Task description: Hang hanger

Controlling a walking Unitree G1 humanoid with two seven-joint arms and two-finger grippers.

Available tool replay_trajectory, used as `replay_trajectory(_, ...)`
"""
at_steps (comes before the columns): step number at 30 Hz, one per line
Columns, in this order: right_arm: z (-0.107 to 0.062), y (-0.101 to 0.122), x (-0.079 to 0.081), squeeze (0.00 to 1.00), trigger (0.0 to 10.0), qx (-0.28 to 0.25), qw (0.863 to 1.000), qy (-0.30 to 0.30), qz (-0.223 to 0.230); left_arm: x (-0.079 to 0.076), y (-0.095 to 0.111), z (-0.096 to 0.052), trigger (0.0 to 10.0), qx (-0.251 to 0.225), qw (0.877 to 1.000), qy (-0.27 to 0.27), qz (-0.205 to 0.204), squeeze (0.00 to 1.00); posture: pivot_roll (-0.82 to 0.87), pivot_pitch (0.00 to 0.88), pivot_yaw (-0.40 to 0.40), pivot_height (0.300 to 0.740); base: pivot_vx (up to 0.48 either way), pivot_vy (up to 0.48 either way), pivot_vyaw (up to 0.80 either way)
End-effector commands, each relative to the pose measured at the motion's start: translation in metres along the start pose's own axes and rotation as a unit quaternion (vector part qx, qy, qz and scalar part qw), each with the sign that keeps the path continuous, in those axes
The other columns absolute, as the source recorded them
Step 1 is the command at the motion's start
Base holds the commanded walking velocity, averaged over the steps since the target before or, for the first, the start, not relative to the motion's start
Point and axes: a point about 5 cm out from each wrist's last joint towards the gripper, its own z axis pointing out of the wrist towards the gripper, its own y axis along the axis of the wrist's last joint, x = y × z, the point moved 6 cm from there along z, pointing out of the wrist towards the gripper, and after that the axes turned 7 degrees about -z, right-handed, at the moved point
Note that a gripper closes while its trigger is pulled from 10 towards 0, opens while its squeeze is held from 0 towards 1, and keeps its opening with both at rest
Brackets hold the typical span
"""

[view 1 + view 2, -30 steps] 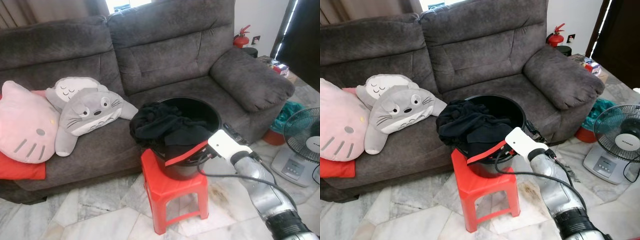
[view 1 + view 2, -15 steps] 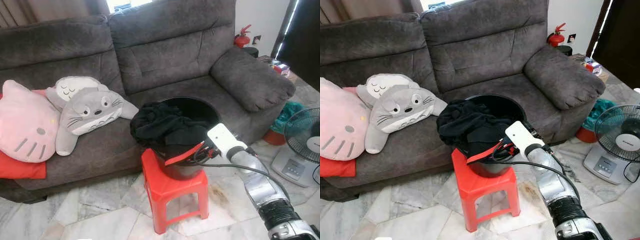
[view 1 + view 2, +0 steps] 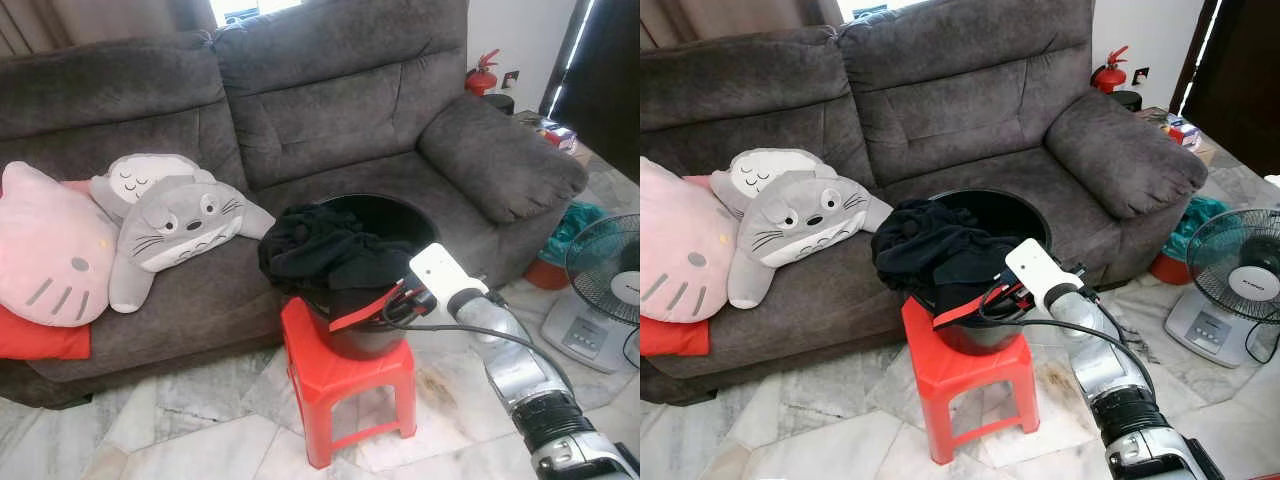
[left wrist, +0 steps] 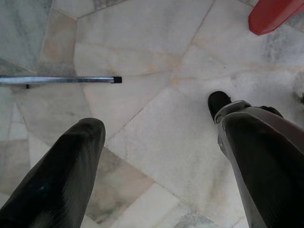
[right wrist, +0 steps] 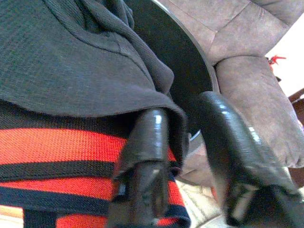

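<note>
A black bucket (image 3: 1032, 214) stands on a red stool (image 3: 345, 385) in front of the sofa. A heap of dark clothes (image 3: 325, 248) spills over its rim. Under them a red and black striped garment (image 3: 362, 309) hangs down the front. My right gripper (image 3: 402, 300) is at the bucket's near rim, against those clothes. In the right wrist view its fingers (image 5: 152, 142) stand apart, with a fold of the dark cloth (image 5: 85, 71) draped over one tip and the striped garment (image 5: 57, 147) just below. My left gripper (image 4: 156, 123) hangs open above the floor.
A grey sofa (image 3: 340, 100) holds a pink cat cushion (image 3: 50, 260) and two grey plush toys (image 3: 180, 220). A white floor fan (image 3: 605, 280) stands at the right, with a teal bag (image 3: 570, 225) behind it. A metal rod (image 4: 57, 80) lies on the marble floor.
My right arm has stretched a little further forward and left, bringing the gripper closer in against the clothes at the bucket's rim. The view has hardly shifted.
</note>
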Motion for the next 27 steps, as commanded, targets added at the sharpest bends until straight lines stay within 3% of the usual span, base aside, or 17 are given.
replay_trajectory(1,0.003,0.008,0.003,0.0,0.0,-0.012,1.0,0.007,0.006,0.006,-0.007,-0.001,10.0,0.011,1.0,0.01,0.005,0.0,-0.27,0.0,0.139,0.74,0.0,0.0,0.0)
replay_trajectory(7,0.003,0.008,0.003,0.0,0.0,-0.013,1.0,0.008,0.006,0.006,-0.007,-0.001,10.0,0.011,1.0,0.01,0.005,0.0,-0.27,0.0,0.139,0.74,0.0,0.0,0.0)
replay_trajectory(8,0.004,0.011,0.002,0.0,0.0,-0.018,1.0,0.006,0.005,0.018,-0.006,-0.002,10.0,0.01,1.0,0.016,0.005,0.0,-0.27,0.0,0.14,0.74,0.0,0.0,0.0)
replay_trajectory(10,0.004,0.013,0.001,0.0,0.0,-0.021,1.0,0.004,0.004,0.024,-0.006,-0.002,10.0,0.01,1.0,0.018,0.005,0.0,-0.27,0.0,0.14,0.74,0.0,0.0,0.0)
replay_trajectory(13,0.004,0.013,-0.003,0.0,0.0,-0.022,1.0,-0.006,0.001,0.014,-0.005,-0.001,10.0,0.007,1.0,0.014,0.006,0.0,-0.27,0.0,0.14,0.74,0.0,0.0,0.0)
replay_trajectory(16,0.006,0.019,-0.022,0.0,0.0,-0.026,0.999,-0.043,-0.011,-0.004,0.0,0.0,10.0,0.003,1.0,0.006,0.008,0.0,-0.27,0.0,0.141,0.74,0.0,0.0,0.0)
replay_trajectory(19,0.007,0.024,-0.035,0.0,0.0,-0.033,0.997,-0.062,-0.014,-0.008,0.001,0.001,10.0,0.002,1.0,0.004,0.009,0.0,-0.26,0.0,0.141,0.74,0.0,0.0,0.0)
replay_trajectory(24,0.008,0.037,-0.049,0.0,0.0,-0.054,0.995,-0.08,-0.021,-0.006,0.005,0.002,10.0,0.0,1.0,0.005,0.008,0.0,-0.26,0.0,0.141,0.74,0.0,0.0,0.0)
replay_trajectory(27,0.008,0.058,-0.051,0.0,0.0,-0.089,0.993,-0.073,-0.02,0.007,0.006,0.002,10.0,0.0,1.0,0.012,0.008,0.0,-0.26,0.0,0.141,0.74,0.0,0.0,0.0)
